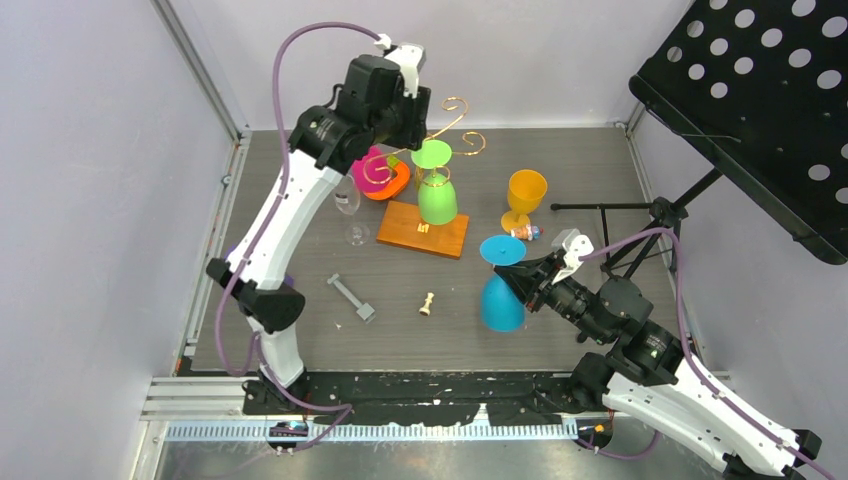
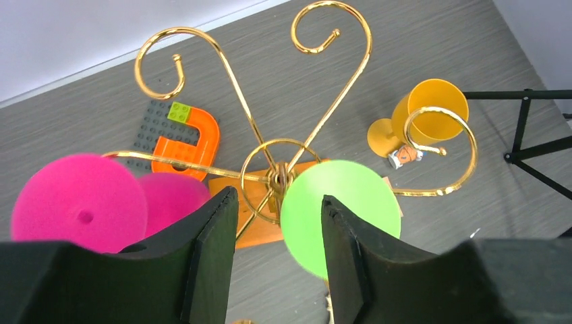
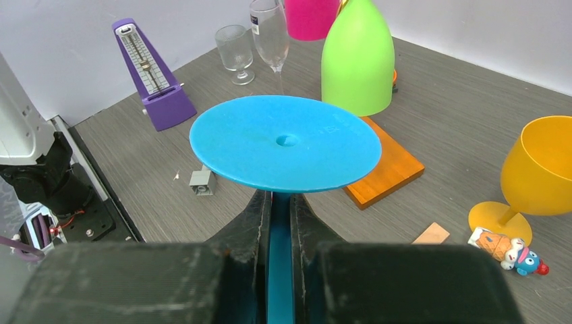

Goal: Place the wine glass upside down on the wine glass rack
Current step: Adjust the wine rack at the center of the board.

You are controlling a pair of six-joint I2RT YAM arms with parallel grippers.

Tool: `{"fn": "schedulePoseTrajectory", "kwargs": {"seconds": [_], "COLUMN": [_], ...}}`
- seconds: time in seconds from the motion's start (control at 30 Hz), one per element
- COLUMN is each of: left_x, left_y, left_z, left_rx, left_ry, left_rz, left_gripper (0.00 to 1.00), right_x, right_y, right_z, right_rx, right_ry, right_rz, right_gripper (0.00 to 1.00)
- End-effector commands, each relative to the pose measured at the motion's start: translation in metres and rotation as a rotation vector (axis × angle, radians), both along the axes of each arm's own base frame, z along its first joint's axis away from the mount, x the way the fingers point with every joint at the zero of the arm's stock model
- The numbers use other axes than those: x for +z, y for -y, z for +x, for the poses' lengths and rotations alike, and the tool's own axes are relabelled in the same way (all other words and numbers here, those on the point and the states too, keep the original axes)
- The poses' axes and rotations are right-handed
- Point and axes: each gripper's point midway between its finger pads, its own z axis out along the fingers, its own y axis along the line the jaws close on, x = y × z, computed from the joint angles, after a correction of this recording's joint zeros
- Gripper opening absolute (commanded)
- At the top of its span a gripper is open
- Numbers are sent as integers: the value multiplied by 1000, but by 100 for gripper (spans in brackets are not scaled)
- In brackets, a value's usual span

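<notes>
Blue wine glass (image 3: 283,142): our right pincer (image 3: 280,199) is grasping its stem. Left pincer (image 2: 276,202) is hovering, released, above gold rack (image 2: 275,179).

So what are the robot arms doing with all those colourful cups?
They are hanging plastic wine glasses upside down on the tall gold wire rack with a wooden base. A lime green glass and a hot pink glass hang there, feet up. The left gripper sits above the green one's foot, jaws open, gripping nothing. The right gripper is clamped on the stem of a bright blue glass, held upside down. An orange-yellow goblet stands upright on the table, untouched.
</notes>
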Motion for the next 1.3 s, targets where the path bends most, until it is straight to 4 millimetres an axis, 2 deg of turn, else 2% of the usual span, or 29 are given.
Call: {"fn": "schedulePoseTrajectory", "kwargs": {"seconds": [0.0,0.1,0.2,0.3,0.33,0.43,0.67,1.0,1.27], "left_x": [64,70,63,46,34,26,24,-9,-21], "left_y": [-18,-27,-33,-38,-41,-46,-32,-26,-25], "left_z": [-20,-31,-37,-34,-30,-25,-15,-5,7], "left_rx": [-8,7,21,25,41,53,31,47,82], "left_ry": [165,143,66,-24,-61,-104,-139,-212,-230], "left_rz": [-96,-146,-254,-395,-424,-486,-545,-522,-519], "left_gripper": [49,49,48,45,43,40,45,43,43], "right_x": [9,9,10,11,11,11,9,9,9], "right_y": [-5,-6,-6,-7,-7,-7,-5,0,1], "right_z": [0,0,0,-1,-1,-2,-2,-4,-4], "right_rx": [12,16,17,21,23,24,20,5,5], "right_ry": [15,14,12,11,10,6,0,2,-1], "right_rz": [35,36,41,43,45,44,49,55,53], "right_gripper": [6,6,6,6,6,6,6,5,6]}}
